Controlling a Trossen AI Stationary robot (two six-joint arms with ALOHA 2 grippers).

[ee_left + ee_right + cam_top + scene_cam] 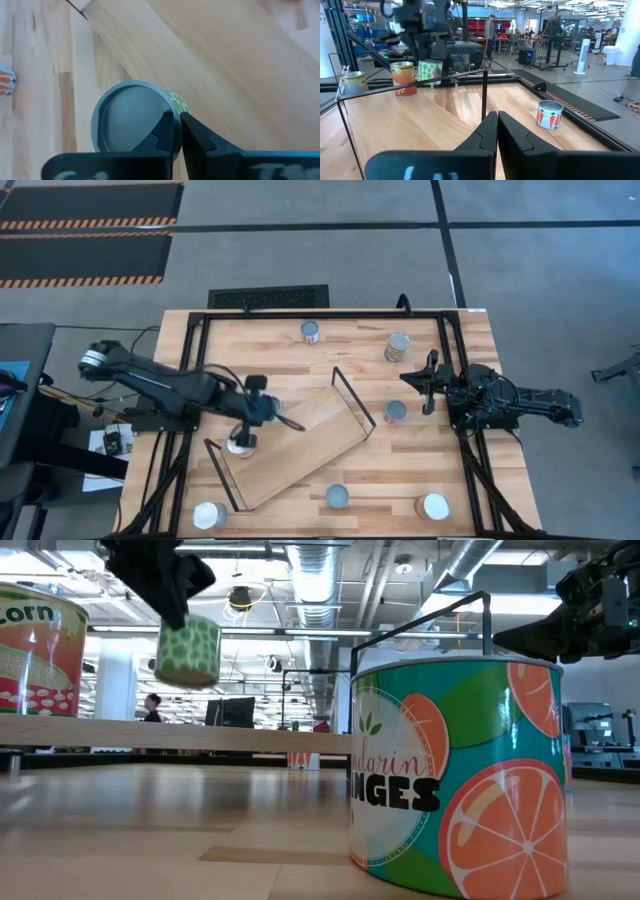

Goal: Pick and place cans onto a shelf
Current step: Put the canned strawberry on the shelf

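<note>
My left gripper is shut on a green-labelled can with a blue-grey top, over the left end of the shelf. The shelf is a light-wood board lying askew mid-table, with black wire frames at its ends. Other cans stand on the table: two at the far side, one right of the shelf, and three near the front. My right gripper waits shut at the right, holding nothing. My left gripper pinches the can's top rim between its two fingers, one finger over the top and the other outside the wall. The fingers slant down from the table's left. The can hangs below them, slightly tilted, clear of the shelf board.
In the low view an orange-patterned can stands close in front and a corn can at the left. Black frame rails run along the table's sides. A person stands far off in the room.
</note>
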